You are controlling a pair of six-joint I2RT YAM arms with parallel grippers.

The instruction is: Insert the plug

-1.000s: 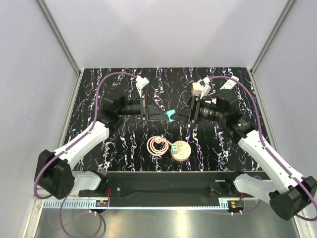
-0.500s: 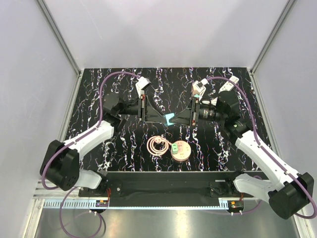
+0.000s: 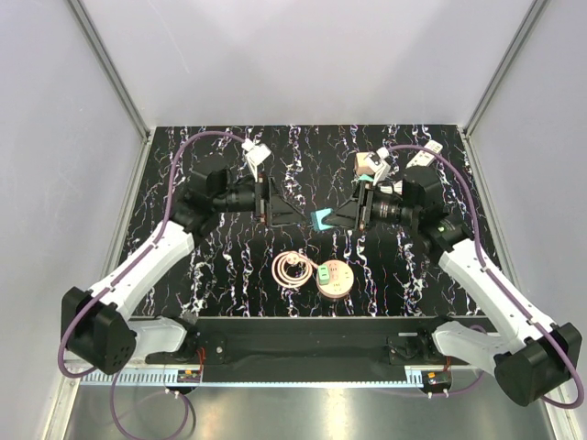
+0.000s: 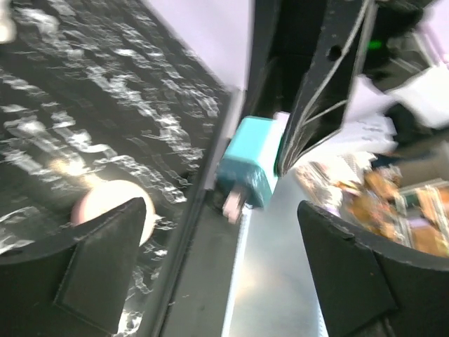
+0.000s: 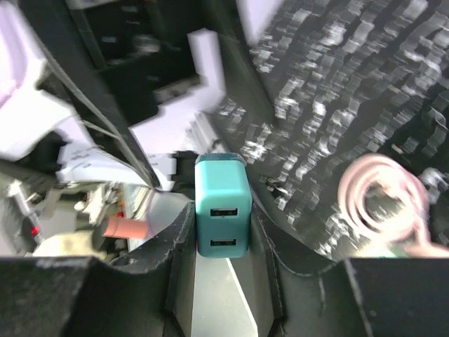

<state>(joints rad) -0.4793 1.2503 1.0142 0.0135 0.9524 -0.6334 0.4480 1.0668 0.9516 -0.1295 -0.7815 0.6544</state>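
Teal plastic charger plug [image 5: 223, 207], a small box with two USB ports on its face, sat pinched between the fingers of the right gripper [image 5: 222, 247], held in the air above the black, white-veined marbled table [image 3: 229, 275]. That was the change: a second before, the left gripper [image 3: 299, 218] had been clamped on the plug while the right stood half open; now the right jaws had closed on it and the left jaws had sprung wide. From the left wrist the spread fingers framed the plug without touching it, and from above it lay just beside the right fingertips with a small gap to the left ones. The handover looked complete, so the plug's weight rested on the right arm alone. Insertion was not yet done. A coiled pink cable [image 3: 292, 269] and a round pinkish disc [image 3: 335, 277] with a green patch lay touching on the table nearer the bases, apart from the plug; which of them should receive it I could not tell.
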